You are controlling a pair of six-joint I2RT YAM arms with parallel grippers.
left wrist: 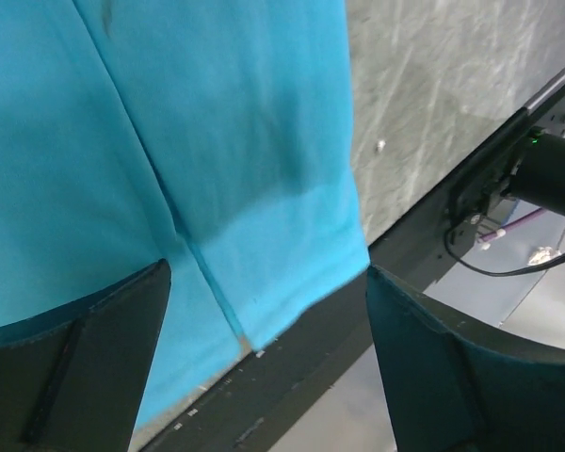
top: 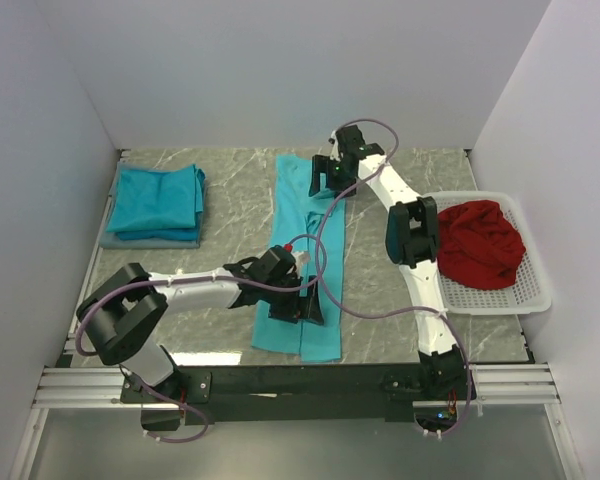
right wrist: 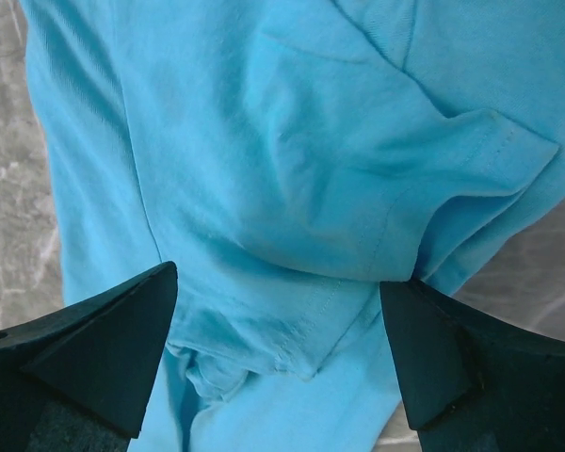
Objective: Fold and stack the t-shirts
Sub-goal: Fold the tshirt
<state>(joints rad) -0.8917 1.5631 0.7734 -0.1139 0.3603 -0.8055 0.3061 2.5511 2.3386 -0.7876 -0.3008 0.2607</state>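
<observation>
A turquoise t-shirt (top: 292, 212), folded lengthwise into a long narrow strip, lies down the middle of the marble table from back to front. My left gripper (top: 305, 303) hovers open over its near end. The left wrist view shows the shirt's hem (left wrist: 217, 122) by the table's front edge between the spread jaws of that gripper (left wrist: 268, 273). My right gripper (top: 330, 183) is open over the far end. In the right wrist view the gripper (right wrist: 278, 278) straddles a tucked-in sleeve (right wrist: 264, 141). A second turquoise t-shirt (top: 158, 200) lies folded at the back left.
The folded shirt rests on a grey pad (top: 130, 240). A white mesh basket (top: 540, 300) at the right holds crumpled red cloth (top: 480, 243). The black front rail (left wrist: 292, 377) runs just beyond the shirt's hem. White walls close in the table's left, back and right.
</observation>
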